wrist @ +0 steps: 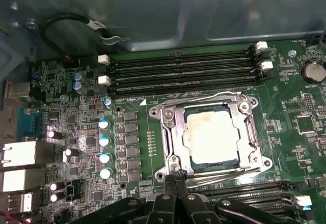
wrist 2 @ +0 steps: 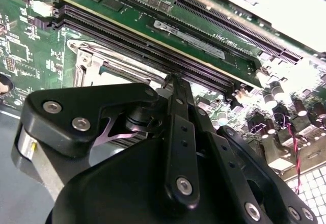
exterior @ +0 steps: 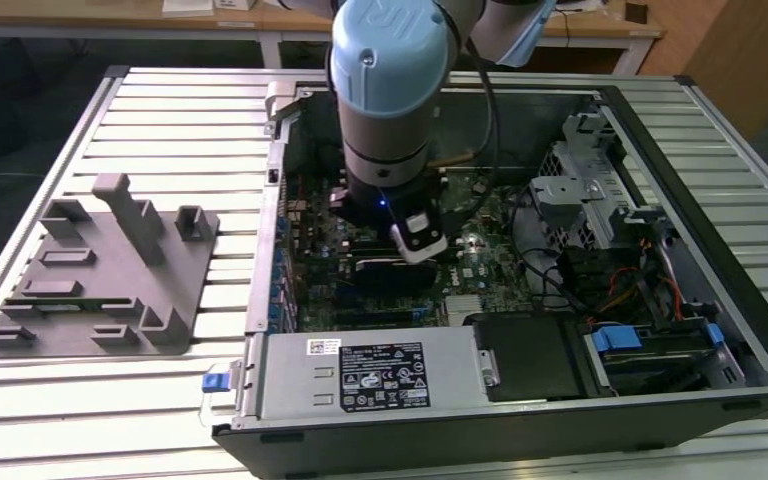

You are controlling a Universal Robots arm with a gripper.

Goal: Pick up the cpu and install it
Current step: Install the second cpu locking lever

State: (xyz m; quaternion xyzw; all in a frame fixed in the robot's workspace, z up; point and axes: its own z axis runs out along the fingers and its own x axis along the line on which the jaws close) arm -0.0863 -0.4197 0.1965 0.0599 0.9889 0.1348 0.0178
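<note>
In the first wrist view the end effector (wrist: 175,180) is hanging just beside the near edge of the socket frame (wrist: 170,132), with its fingers (wrist: 175,193) closed together and holding nothing. The second wrist view is showing the same narrow pinch of the end effector (wrist 2: 173,84) in front of the frame. The cpu (wrist: 211,135) is already lying flat inside the socket frame, its pale metal top facing up, on the green motherboard (wrist: 290,107). Just behind the socket the long black memory slots (wrist: 183,71) are running side by side. Farther back the grey wall of the computer case (wrist: 153,10) is standing. In the exterior view the arm (exterior: 384,120) is reaching down into the open computer case (exterior: 744,330), which is lying on the slatted tabletop (exterior: 157,110). At the exterior view's left a grey holder (exterior: 104,270) is resting on the tabletop, well apart from the case.
</note>
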